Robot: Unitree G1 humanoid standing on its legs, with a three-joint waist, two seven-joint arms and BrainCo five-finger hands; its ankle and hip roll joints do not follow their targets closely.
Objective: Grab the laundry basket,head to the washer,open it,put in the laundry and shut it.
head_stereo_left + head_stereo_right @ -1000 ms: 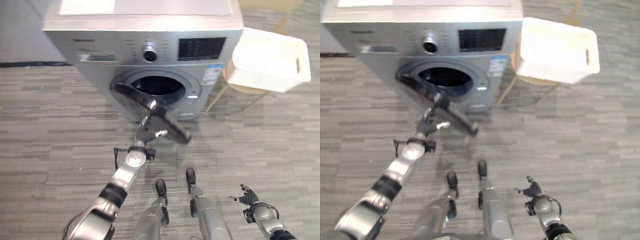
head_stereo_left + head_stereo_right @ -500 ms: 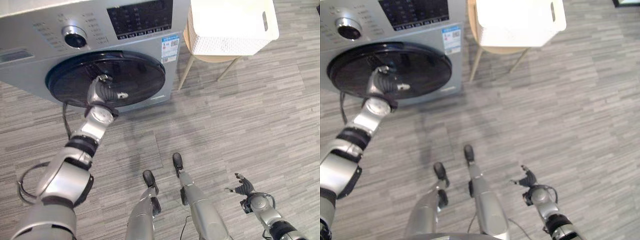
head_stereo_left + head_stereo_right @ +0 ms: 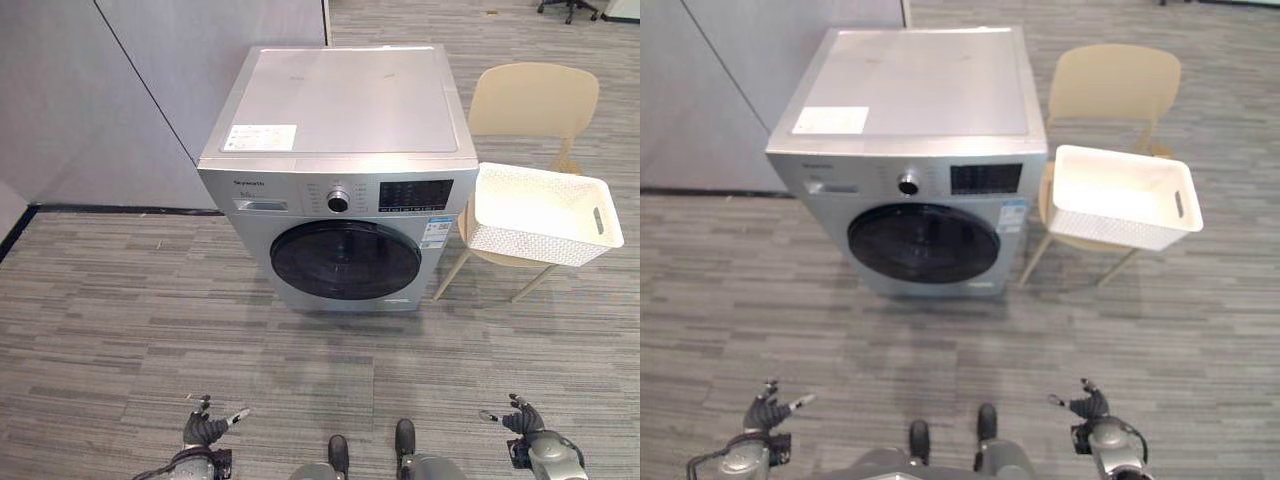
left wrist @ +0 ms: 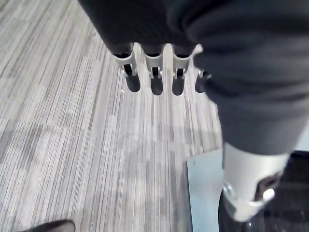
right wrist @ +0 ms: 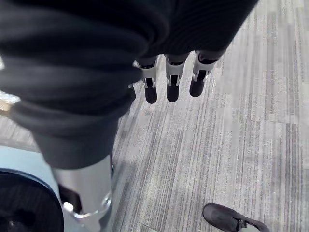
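Standing shut: washer [image 3: 340,170], round door [image 3: 345,262] closed. Laundry basket [image 3: 540,213] is set on chair [image 3: 533,100] beside it. Left hand [image 3: 205,430] and right hand [image 3: 525,420] are held low, fingers relaxed, empty. Risk: door may be unlatched, springing open.

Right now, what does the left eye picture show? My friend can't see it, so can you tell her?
A silver washing machine stands shut, its round dark door closed. Beside it, on the robot's right, an empty white laundry basket sits on a tan chair. The robot's left hand and right hand hang low, holding nothing.
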